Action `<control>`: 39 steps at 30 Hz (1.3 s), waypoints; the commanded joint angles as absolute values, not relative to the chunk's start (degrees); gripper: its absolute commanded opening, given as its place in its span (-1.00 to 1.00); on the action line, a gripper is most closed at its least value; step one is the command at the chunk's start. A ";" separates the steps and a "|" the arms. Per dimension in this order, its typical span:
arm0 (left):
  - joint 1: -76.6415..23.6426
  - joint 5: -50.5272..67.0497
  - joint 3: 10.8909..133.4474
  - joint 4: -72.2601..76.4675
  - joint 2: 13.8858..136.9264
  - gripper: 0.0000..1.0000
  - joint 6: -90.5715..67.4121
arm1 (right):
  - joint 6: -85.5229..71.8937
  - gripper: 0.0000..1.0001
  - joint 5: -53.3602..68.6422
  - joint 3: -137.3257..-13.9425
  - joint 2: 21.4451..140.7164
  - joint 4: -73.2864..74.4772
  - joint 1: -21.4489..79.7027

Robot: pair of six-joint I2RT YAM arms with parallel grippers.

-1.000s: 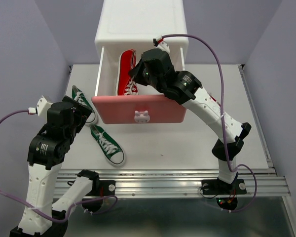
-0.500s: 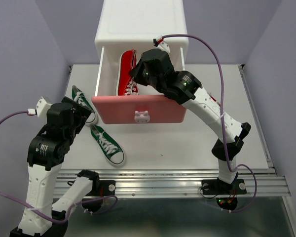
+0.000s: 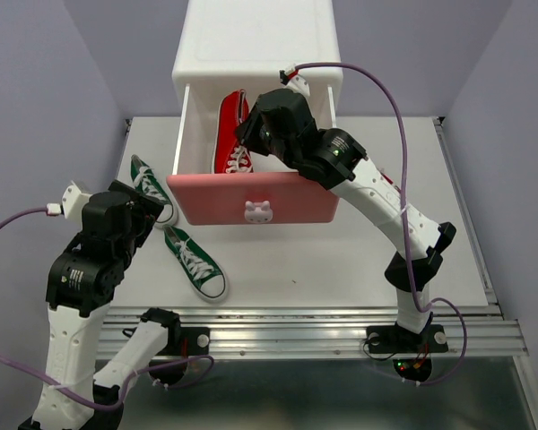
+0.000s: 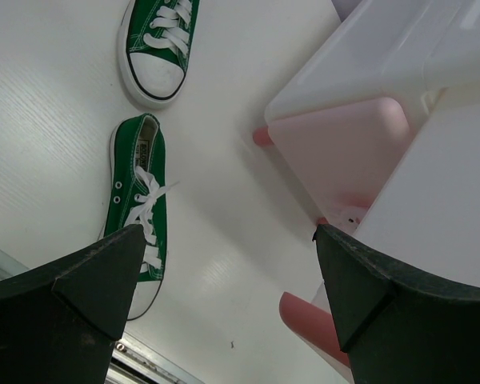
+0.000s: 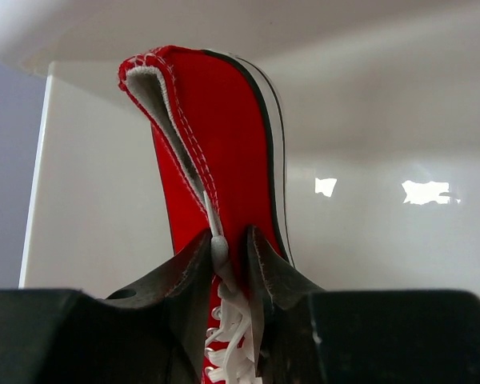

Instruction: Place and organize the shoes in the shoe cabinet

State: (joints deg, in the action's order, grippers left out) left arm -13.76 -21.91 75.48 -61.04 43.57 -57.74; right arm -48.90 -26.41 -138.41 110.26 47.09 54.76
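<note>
The white shoe cabinet [image 3: 255,40] stands at the back with its upper pink drawer [image 3: 251,199] pulled out. My right gripper [image 3: 248,125] is inside the drawer, starting to open around the upper of a red shoe [image 3: 231,134]. In the right wrist view the red shoe [image 5: 216,136] stands on edge between the slightly open jaws [image 5: 230,250]. A second red shoe cannot be made out. Two green shoes lie on the table left of the drawer, one [image 3: 195,262] near the front and one [image 3: 147,182] partly behind my left arm. My left gripper [image 3: 151,213] is open and empty above them [image 4: 228,276].
The left wrist view shows both green shoes [image 4: 154,44] [image 4: 138,212], the paler lower drawer front [image 4: 344,152] and the pulled-out drawer's underside [image 4: 308,316]. A metal rail [image 3: 341,318] runs along the table's near edge. Purple walls close in both sides.
My left arm has drawn back a little toward the near edge. My right gripper and the red shoe have barely shifted.
</note>
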 commanded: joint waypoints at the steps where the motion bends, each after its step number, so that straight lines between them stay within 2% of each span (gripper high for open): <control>1: -13.62 -23.91 75.85 -61.44 42.98 0.97 -58.27 | -49.92 -0.43 -26.19 -139.92 108.55 44.12 55.37; 17: -13.62 -24.26 75.59 -61.87 42.19 0.97 -58.54 | -49.75 -0.30 -28.74 -137.99 108.98 42.01 55.37; 21: -13.62 -24.35 75.67 -61.96 42.19 0.97 -58.62 | -49.05 -0.20 -28.65 -138.25 108.98 41.57 55.37; 24: -13.62 -24.43 75.59 -61.96 42.19 0.97 -59.06 | -46.24 -0.05 -29.00 -138.43 108.63 38.77 55.37; 28: -13.62 -24.26 75.76 -61.52 42.19 0.97 -59.50 | -40.79 0.42 -29.09 -135.80 106.53 30.43 55.37; 30: -13.62 -24.26 76.11 -61.26 42.36 0.97 -59.50 | -37.11 0.52 -26.90 -134.65 104.86 24.02 55.37; 32: -13.62 -24.17 76.55 -61.00 42.71 0.97 -59.50 | -33.77 0.75 -23.04 -132.98 103.28 17.42 55.37; 33: -13.62 -24.08 76.73 -60.82 42.80 0.97 -59.41 | -32.62 0.94 -21.72 -132.72 102.84 15.66 55.37; 34: -13.62 -24.00 76.82 -60.82 42.89 0.97 -59.41 | -31.13 0.99 -19.01 -132.37 102.48 12.34 55.37; 39: -13.62 -23.47 76.82 -59.86 43.42 0.97 -59.33 | -22.17 1.00 -17.40 -134.47 100.99 8.27 55.37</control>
